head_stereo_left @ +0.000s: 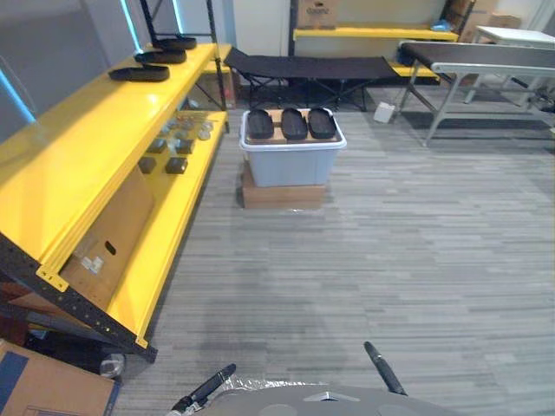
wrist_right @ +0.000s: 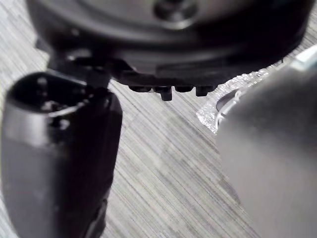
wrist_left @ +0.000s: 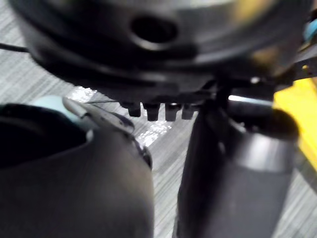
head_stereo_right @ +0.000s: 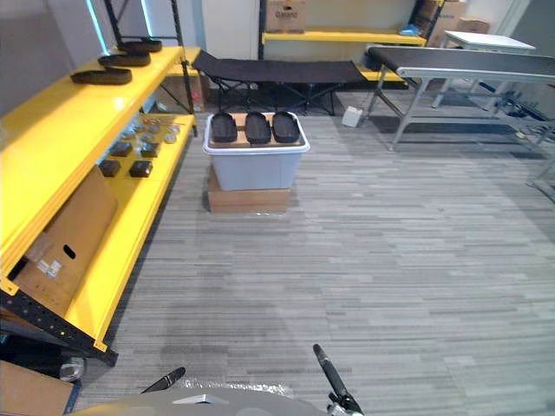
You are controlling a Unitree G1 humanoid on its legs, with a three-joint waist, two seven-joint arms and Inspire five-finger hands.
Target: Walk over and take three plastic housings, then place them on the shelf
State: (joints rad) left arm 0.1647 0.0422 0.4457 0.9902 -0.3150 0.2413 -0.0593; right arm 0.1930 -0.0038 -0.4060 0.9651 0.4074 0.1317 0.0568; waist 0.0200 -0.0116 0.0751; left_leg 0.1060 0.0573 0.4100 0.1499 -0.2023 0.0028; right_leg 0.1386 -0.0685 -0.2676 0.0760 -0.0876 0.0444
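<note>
Three black oval plastic housings (head_stereo_left: 294, 123) lie side by side on top of a grey bin (head_stereo_left: 290, 165), which stands on a flat cardboard box (head_stereo_left: 284, 196) some way ahead on the floor. Three more black housings (head_stereo_left: 139, 74) rest on the top board of the yellow shelf (head_stereo_left: 78, 156) along my left. My left hand (wrist_left: 163, 111) hangs low over the floor, fingers relaxed and holding nothing. My right hand (wrist_right: 168, 90) hangs the same way, also holding nothing. Both hands are far from the bin.
The lower shelf board holds a cardboard box (head_stereo_left: 108, 234) and several small dark parts (head_stereo_left: 173, 147). A black folding cot (head_stereo_left: 308, 67) stands behind the bin, a conveyor table (head_stereo_left: 486, 56) at the back right. Another carton (head_stereo_left: 43, 381) sits near left. Grey floor lies between me and the bin.
</note>
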